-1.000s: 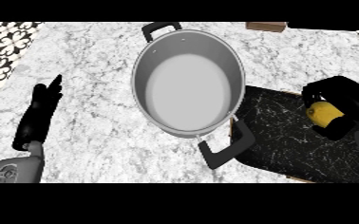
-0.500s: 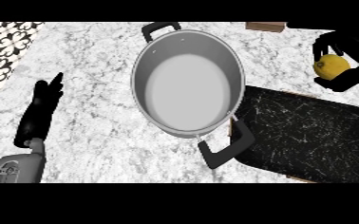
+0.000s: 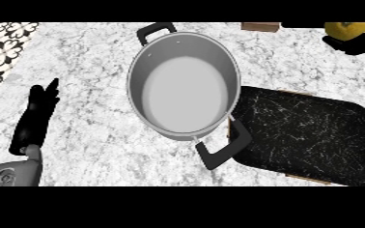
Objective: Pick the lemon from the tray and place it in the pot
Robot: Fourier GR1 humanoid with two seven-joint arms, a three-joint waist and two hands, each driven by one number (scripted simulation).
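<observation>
A yellow lemon (image 3: 345,30) shows at the top right edge of the head view, lifted well above the counter. My right hand (image 3: 348,45) is curled under it, with only a dark part of the hand showing. A steel pot (image 3: 184,84) with two black handles stands in the middle of the counter, nothing inside it. The black marbled tray (image 3: 306,134) lies to its right with nothing on it, touching the pot's near handle. My left hand (image 3: 35,117) rests open at the left edge, fingers up.
A small brown block (image 3: 259,26) sits at the counter's far edge, right of the pot. A patterned tile patch (image 3: 14,37) shows at the top left. Bare marble lies between the left hand and the pot.
My right hand has carried the lemon up off the tray and away toward the top right edge. The pot, tray and left hand have stayed put.
</observation>
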